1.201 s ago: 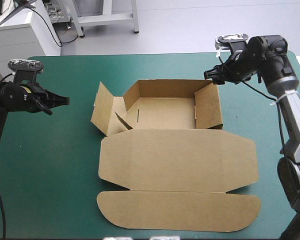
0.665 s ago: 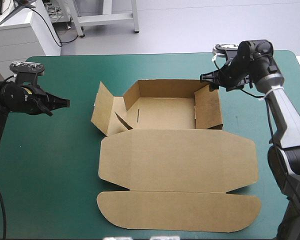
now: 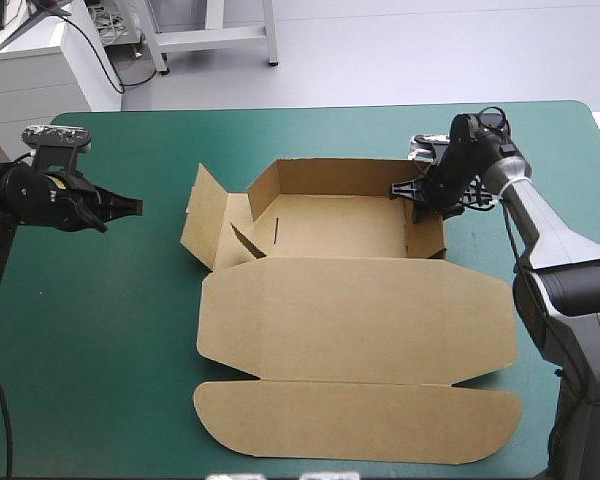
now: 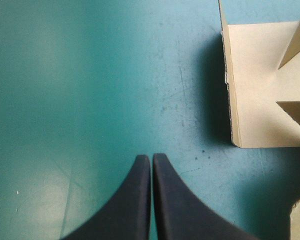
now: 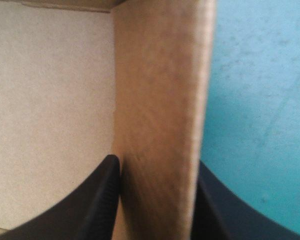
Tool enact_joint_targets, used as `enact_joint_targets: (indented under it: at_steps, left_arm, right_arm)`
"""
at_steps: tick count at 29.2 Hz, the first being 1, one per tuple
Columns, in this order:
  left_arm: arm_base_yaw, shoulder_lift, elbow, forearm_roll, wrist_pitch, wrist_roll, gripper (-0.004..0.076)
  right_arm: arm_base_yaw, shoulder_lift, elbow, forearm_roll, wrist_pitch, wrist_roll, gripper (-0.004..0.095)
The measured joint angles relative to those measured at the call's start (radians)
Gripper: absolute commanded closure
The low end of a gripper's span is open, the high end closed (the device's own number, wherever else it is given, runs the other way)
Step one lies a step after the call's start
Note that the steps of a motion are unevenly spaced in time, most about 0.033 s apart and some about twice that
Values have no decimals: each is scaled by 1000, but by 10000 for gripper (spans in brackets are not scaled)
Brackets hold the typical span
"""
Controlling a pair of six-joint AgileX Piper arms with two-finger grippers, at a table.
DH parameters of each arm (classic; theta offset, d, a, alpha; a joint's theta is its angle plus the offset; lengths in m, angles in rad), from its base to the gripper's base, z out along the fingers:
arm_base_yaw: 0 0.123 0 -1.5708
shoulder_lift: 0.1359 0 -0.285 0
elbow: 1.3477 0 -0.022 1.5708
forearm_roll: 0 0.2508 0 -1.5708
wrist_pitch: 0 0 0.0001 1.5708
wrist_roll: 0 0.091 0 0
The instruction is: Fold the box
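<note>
The brown box (image 3: 350,320) lies mid-table as an open tray, its lid flat toward the table's front edge. Its back wall and right wall (image 3: 427,228) stand up, while the left flap (image 3: 205,215) leans outward. My right gripper (image 3: 417,192) is down over the far end of the right wall. In the right wrist view it (image 5: 156,160) is open, one finger inside the tray and one outside, with the wall (image 5: 160,90) between them. My left gripper (image 3: 135,206) hovers shut over the cover, left of the box. In its own view, the fingers (image 4: 151,156) meet and the left flap (image 4: 260,90) lies ahead to one side.
The teal-green cover (image 3: 100,330) spreads wide between my left gripper and the box. A narrower strip (image 3: 540,330) runs between the lid and the table's right edge, under my right arm.
My right gripper has come inward and down from beyond the far right corner onto the right wall. The left gripper has barely moved, and the box lies as before.
</note>
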Motion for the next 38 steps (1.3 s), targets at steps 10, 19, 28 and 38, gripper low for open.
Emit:
enact_joint_targets:
  at_steps: [10,19,28,38]
  left_arm:
    - [0,0,0,1,-1,0,732]
    - [0,0,0,1,-6,0,732]
    - [0,0,0,-22,-6,0,731]
    - [0,0,0,-249,-78,12,532]
  right_arm:
    - [-1,-24,8,10,-3,-31,927]
    - [-97,-175,9,133,1,-159,927]
    - [-275,-341,9,287,9,-276,927]
    - [-322,-395,19,401,12,-328,927]
